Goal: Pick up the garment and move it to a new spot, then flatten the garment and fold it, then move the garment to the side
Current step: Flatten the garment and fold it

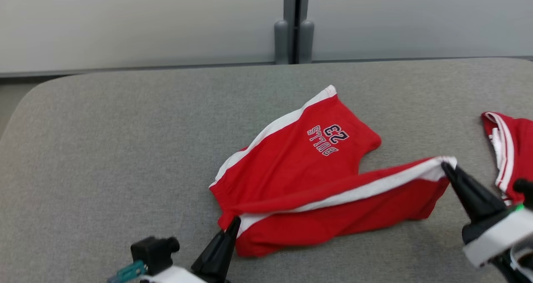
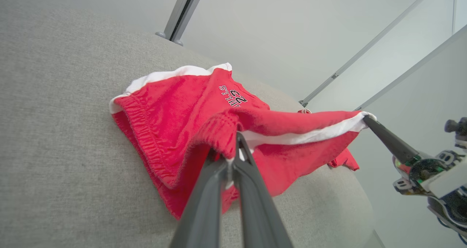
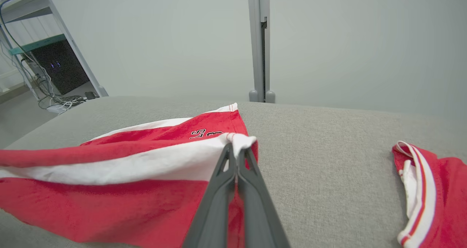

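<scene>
Nearest the head camera, at 7 o'clock of its picture, the left tool is pinched tight on the elastic waistband corner of the red soft-knit shorts, which have white side stripes and a dark number print. At 4 o'clock the right tool is likewise clamped, its fingers closed on the white-striped hem corner of one leg. Between the two grips that edge hangs taut, lifted off the grey fabric-covered table. The other leg lies flat toward 12 o'clock, near the middle of the table.

The shorts look light and limp, and a little grippy against the cloth surface. They should sag wherever they are unsupported and are unlikely to slip from a firm pinch. The waistband end and the hem end seem the sound places to hold, since a grip there controls a whole edge; a hold in mid-panel would likely bunch the fabric.

The left arm comes in low from 6 o'clock, fingers pointing toward 1 o'clock. The right arm reaches in from 4 o'clock, fingers slanted toward 11 o'clock and raised above the table. A second red garment with white trim lies at 3 o'clock, apart from the shorts.
</scene>
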Robot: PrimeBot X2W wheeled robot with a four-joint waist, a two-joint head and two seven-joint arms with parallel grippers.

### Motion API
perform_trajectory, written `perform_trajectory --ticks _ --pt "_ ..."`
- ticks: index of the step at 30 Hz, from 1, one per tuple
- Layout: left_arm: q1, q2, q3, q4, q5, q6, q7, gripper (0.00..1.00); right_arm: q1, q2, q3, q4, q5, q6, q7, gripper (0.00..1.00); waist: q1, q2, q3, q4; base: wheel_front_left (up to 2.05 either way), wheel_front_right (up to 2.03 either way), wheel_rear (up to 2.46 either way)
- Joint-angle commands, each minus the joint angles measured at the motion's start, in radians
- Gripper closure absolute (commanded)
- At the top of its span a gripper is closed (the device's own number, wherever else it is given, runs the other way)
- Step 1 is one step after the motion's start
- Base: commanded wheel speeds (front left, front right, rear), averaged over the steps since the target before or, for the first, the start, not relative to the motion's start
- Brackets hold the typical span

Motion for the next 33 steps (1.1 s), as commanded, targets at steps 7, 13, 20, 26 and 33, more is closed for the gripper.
perform_trajectory --ticks 7,13,20,26,33 --pt "-0.324 -0.089 -0.015 0.143 0.044 -0.008 0.095 1.00 -0.398 -0.108 0.095 0.147 0.040 0.000 0.081 1.00 0.0000 -0.0001 0.231 0.198 0.00 0.00 0.00" --pt "-0.448 -0.145 -0.032 0.264 0.052 -0.036 0.115 1.00 -0.561 -0.128 0.183 0.259 0.066 0.000 0.096 1.00 0.0000 -0.0001 0.289 0.247 0.00 0.00 0.00" --pt "-0.561 -0.190 -0.037 0.376 0.073 -0.042 0.101 1.00 -0.726 -0.146 0.292 0.380 0.108 0.000 0.090 1.00 0.0000 -0.0001 0.340 0.293 0.00 0.00 0.00" --pt "-0.597 -0.220 -0.038 0.433 0.062 -0.041 0.067 1.00 -0.821 -0.155 0.370 0.447 0.143 0.000 0.085 0.98 0.0000 -0.0001 0.360 0.305 0.00 0.00 0.00" --pt "-0.601 -0.223 -0.055 0.467 0.068 -0.017 0.052 0.00 -0.870 -0.164 0.445 0.469 0.177 0.000 0.122 0.00 0.0000 -0.0001 0.361 0.287 0.00 0.00 0.00"
